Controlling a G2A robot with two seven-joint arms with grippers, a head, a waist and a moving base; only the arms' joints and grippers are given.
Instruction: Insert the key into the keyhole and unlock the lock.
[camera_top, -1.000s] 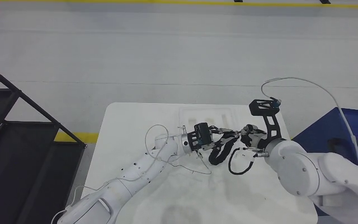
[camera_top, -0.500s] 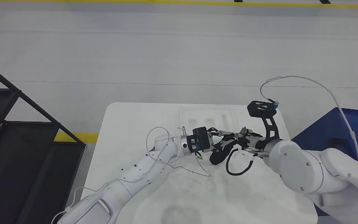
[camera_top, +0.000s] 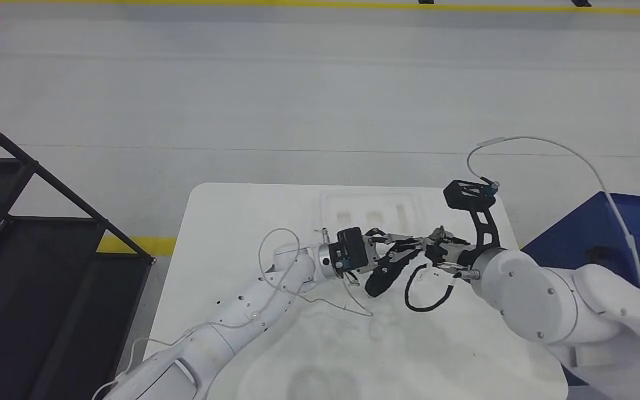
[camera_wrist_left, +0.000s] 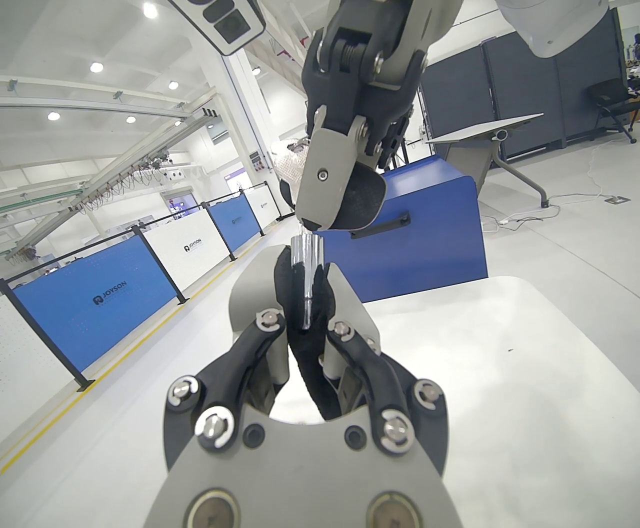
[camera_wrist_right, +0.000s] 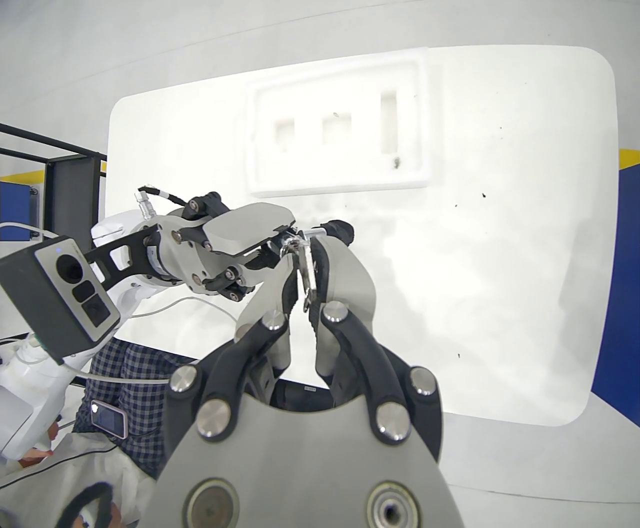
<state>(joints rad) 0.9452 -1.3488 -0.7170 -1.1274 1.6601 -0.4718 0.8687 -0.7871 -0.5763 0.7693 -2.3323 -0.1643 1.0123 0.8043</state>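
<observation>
Lock (camera_wrist_left: 306, 292) sits clamped in the left gripper (camera_wrist_left: 302, 266) above the tabletop (camera_wrist_left: 500, 360); we see the right gripper (camera_wrist_right: 310, 250) pinching the key (camera_wrist_right: 306, 274), its tip right at the lock's end.

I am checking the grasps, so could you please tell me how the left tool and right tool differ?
The left tool grips a thick chrome body, seemingly the lock; the right tool grips a thin flat blade, seemingly the key. The left tool points in from the robot's left, the right tool from its right. Both are shut, raised off the table, tips nearly meeting.
</observation>
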